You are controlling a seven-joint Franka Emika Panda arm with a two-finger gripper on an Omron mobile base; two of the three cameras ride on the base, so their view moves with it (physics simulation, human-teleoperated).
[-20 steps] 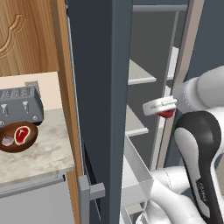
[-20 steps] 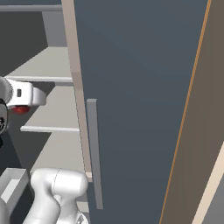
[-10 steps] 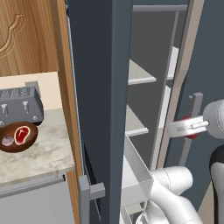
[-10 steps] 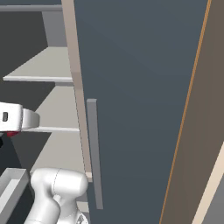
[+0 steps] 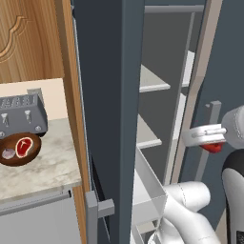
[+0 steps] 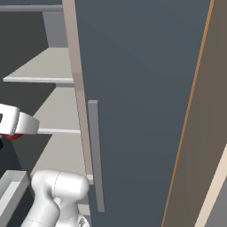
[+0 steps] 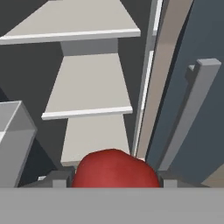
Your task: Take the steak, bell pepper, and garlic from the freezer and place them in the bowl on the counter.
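Note:
My gripper (image 7: 114, 180) is shut on the red bell pepper (image 7: 114, 168), which bulges between the two fingertips (image 7: 57, 178). In the left base view the gripper (image 5: 209, 143) hangs in front of the open freezer (image 5: 109, 95), with the bell pepper (image 5: 213, 148) under the white hand. The right base view has the gripper (image 6: 12, 132) at the left edge, the bell pepper (image 6: 10, 137) peeking below it. The dark bowl (image 5: 10, 161) sits on the counter (image 5: 47, 167) and holds the steak (image 5: 24, 145) and the garlic (image 5: 8, 153).
A grey toaster (image 5: 21, 114) stands behind the bowl. White freezer shelves (image 7: 87, 83) and a clear drawer (image 5: 152, 190) lie ahead of the hand. An open and a closed freezer door (image 6: 142, 97) flank the arm, with a handle (image 7: 192, 105) close on its right.
The hand with the bell pepper has drawn back from the freezer shelves, lower and to the right in the left base view. Over the last half second it barely moved.

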